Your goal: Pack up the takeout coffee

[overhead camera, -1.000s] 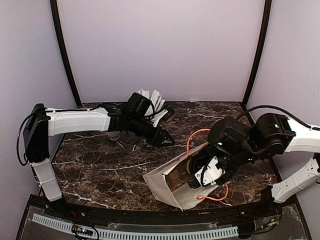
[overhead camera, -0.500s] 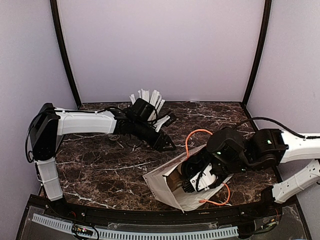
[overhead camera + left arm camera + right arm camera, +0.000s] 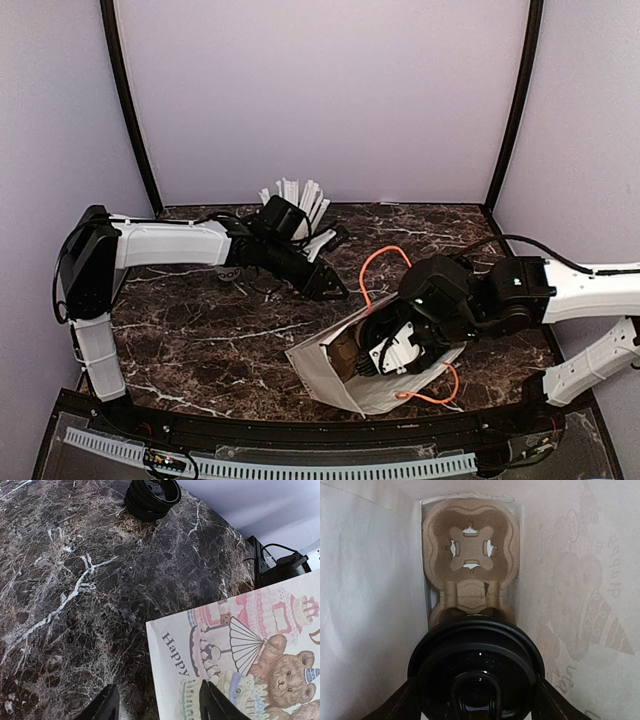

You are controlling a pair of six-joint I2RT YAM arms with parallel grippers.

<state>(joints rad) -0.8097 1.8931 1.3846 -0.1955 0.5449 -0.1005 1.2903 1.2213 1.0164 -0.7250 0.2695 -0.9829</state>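
The takeout coffee shows in the right wrist view as a round black lid (image 3: 476, 672); its white side is hidden. My right gripper (image 3: 476, 702) is shut on it, a finger on each side, inside a white gift bag (image 3: 325, 378) standing upright. A brown cardboard cup carrier (image 3: 470, 555) sits deeper in the bag, just beyond the lid. In the top view my right gripper (image 3: 377, 350) reaches into the bag's mouth. My left gripper (image 3: 159, 702) is open and empty, low over the table at the bag's printed edge (image 3: 240, 645), also seen from above (image 3: 325, 285).
The bag's orange cord handles (image 3: 385, 265) loop out over the dark marble table (image 3: 200, 340). A white cup full of white straws (image 3: 300, 195) stands at the back. A stack of black lids (image 3: 152, 495) sits on the table beyond my left gripper.
My right gripper has moved left, deeper into the bag, with the coffee in it. My left arm lowered slightly and then held still.
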